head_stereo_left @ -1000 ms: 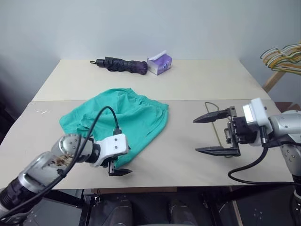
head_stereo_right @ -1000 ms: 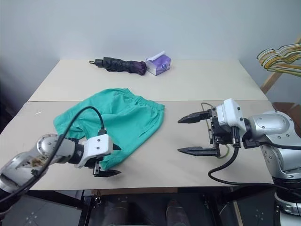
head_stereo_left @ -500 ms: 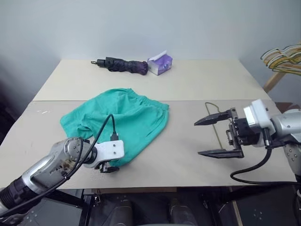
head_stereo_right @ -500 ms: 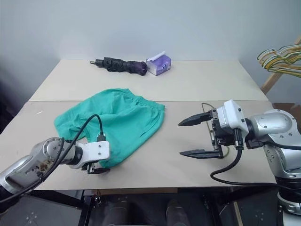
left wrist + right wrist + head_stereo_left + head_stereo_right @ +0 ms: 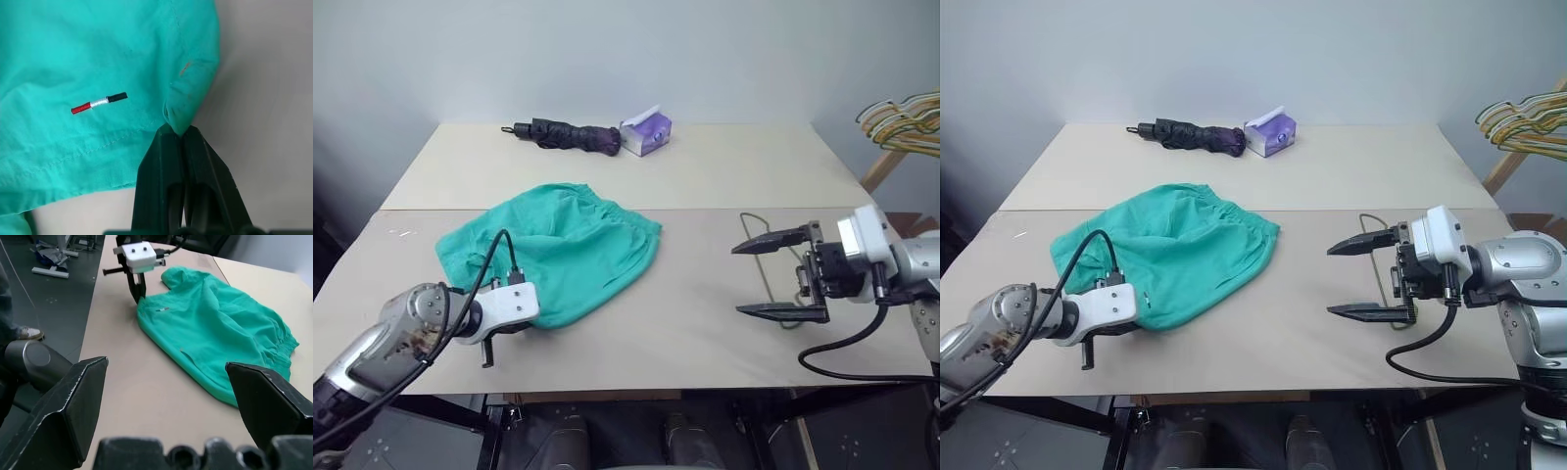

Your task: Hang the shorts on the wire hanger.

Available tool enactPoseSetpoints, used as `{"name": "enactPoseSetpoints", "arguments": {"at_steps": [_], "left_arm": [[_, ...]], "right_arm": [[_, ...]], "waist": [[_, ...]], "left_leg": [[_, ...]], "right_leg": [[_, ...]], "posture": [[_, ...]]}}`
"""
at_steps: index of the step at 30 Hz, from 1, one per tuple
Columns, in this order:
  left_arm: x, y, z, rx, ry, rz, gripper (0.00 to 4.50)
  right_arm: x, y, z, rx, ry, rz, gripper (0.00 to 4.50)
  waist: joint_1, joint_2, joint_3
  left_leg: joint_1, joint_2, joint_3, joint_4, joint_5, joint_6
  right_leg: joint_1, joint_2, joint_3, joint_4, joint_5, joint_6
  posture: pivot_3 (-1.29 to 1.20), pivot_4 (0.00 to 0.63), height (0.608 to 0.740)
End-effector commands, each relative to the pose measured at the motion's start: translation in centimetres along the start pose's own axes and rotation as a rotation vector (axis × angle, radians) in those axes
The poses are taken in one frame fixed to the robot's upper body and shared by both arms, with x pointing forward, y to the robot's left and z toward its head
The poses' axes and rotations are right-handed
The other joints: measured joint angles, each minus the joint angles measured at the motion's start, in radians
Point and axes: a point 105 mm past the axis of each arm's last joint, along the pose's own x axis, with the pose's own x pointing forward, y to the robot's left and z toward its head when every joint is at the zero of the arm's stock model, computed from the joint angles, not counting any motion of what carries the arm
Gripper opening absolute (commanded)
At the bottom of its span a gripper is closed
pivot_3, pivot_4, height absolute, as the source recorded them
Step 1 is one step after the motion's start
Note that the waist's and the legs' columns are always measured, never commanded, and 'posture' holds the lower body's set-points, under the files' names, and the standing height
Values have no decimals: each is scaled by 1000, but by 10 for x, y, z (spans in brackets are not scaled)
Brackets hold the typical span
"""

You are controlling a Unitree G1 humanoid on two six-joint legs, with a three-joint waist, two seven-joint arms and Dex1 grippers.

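The left gripper (image 5: 182, 134) is pinching a hem corner of the shorts (image 5: 563, 255) lying on the table (image 5: 705, 176) — soft, light cloth, likely sagging when lifted. The right gripper (image 5: 781, 277) is hanging spread wide above the wire hanger (image 5: 759, 257) — empty.

A folded dark umbrella (image 5: 566, 134) is seen lying flat at the upper centre of the frame, on the far half of a pale beige table (image 5: 734, 166). Just beside its right end, a small purple and white box (image 5: 646, 131) is set, touching or nearly touching it. A seam is visible running across the middle of the table, where two tabletops are joined. At the far right edge of the frame, a bunch of yellow, green and white hangers (image 5: 901, 121) is hung on a wooden stand (image 5: 878, 166). A plain grey-white wall (image 5: 626, 49) is seen behind.
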Motion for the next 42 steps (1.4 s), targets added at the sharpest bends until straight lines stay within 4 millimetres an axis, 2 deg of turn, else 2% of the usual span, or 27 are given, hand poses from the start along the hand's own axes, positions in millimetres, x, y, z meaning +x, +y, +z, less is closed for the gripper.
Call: {"name": "enactPoseSetpoints", "arguments": {"at_steps": [1,7,13,17,20,24,27,31,41,42], "left_arm": [[-21,11,-2,76,-32,20,24],[-66,35,2,111,-205,113,24],[-97,41,-3,108,-233,162,24],[-105,44,-4,99,-224,212,24],[-107,44,-3,92,-225,230,24],[-110,39,-3,83,-223,235,24],[-111,36,-3,76,-219,243,24],[-114,33,-4,69,-214,251,0],[-109,31,-2,68,-225,246,0],[-108,32,-1,73,-233,241,0]], "right_arm": [[-3,-4,4,-63,30,-11,4500],[26,-19,-30,-144,136,-55,4500],[69,-63,-77,-392,312,-177,4500],[107,-88,-87,-587,349,-215,4500],[128,-94,-94,-670,362,-197,4500],[154,-102,-102,-761,401,-207,4500],[163,-106,-111,-842,462,-204,4500],[170,-111,-109,-856,459,-227,3654],[168,-108,-105,-867,420,-197,50],[165,-110,-104,-859,418,-208,19]], "waist": [[-1,0,0],[-1,-1,1],[2,1,5],[7,1,9],[17,-1,11],[28,-2,11],[29,-2,11],[29,-2,11],[35,-2,11],[35,-2,11]], "left_leg": [[0,0,0,0,0,0],[1,2,2,0,0,0],[0,2,3,-1,0,0],[-1,2,3,-4,0,0],[-6,2,2,-5,0,0],[-8,1,2,-10,0,0],[-6,1,1,-11,1,-1],[-3,2,1,-12,1,-1],[-2,4,1,-13,2,-1],[-2,4,1,-14,2,-1]], "right_leg": [[0,0,0,0,0,0],[-1,0,-1,0,0,-3],[-4,0,-1,1,0,-3],[-6,1,-1,2,0,-3],[-12,1,-1,5,3,1],[-16,1,-1,5,5,-6],[-16,1,-1,6,5,-7],[-14,2,-1,7,3,-9],[-14,4,-1,7,3,-6],[-14,4,-1,7,3,-7]], "posture": [[75,85,740],[109,93,740],[167,98,740],[209,98,740],[237,98,740],[251,96,740],[280,97,740],[292,98,740],[268,97,740],[268,97,740]]}}
